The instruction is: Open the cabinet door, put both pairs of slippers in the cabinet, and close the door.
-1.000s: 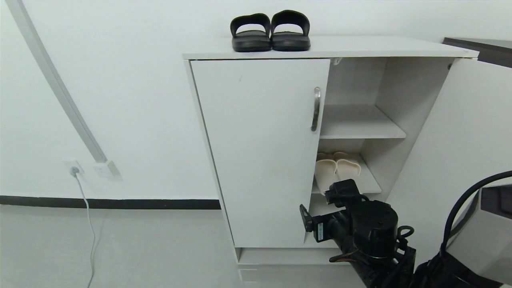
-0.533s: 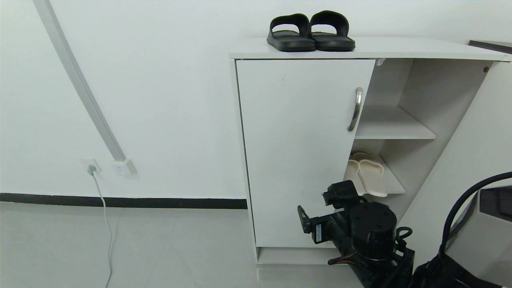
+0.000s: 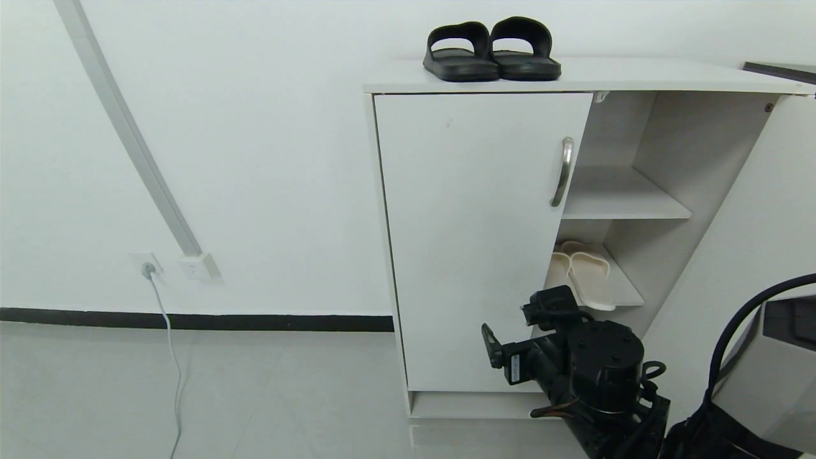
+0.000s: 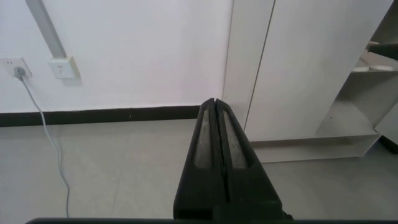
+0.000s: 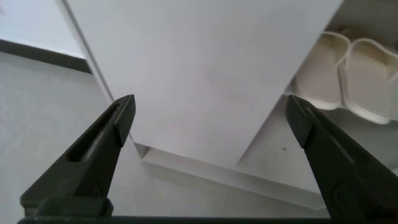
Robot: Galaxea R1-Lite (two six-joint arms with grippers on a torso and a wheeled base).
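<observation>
1. Black right gripper [image 5: 209, 102], in the lower right of the head view, has kept nearly the same spot over the last second while the whole picture slid sideways. The camera turned; the furniture did not move. None of the task's things has shifted, so the robot seems to be re-aiming between the two slipper pairs.
2. Its fingers stand wide apart and empty, pointing at the foot of the closed left door [image 3: 478, 242], close in front of it. The arm sits lower in the frame than the lower shelf.
3. The left gripper [image 4: 215, 106] has its fingers pressed together on nothing, aimed over the floor [image 4: 112, 162] towards the base of the cabinet [image 4: 298, 68].
4. Farther in, the right door [image 3: 746, 223] stands swung open at the right edge, and the cream slippers [image 3: 583, 277] lie side by side on the lower shelf inside.
5. Farthest, at upper centre, the black slippers [image 3: 491, 44] sit on the cabinet top. The task looks about half done: this pair and closing the door remain.
</observation>
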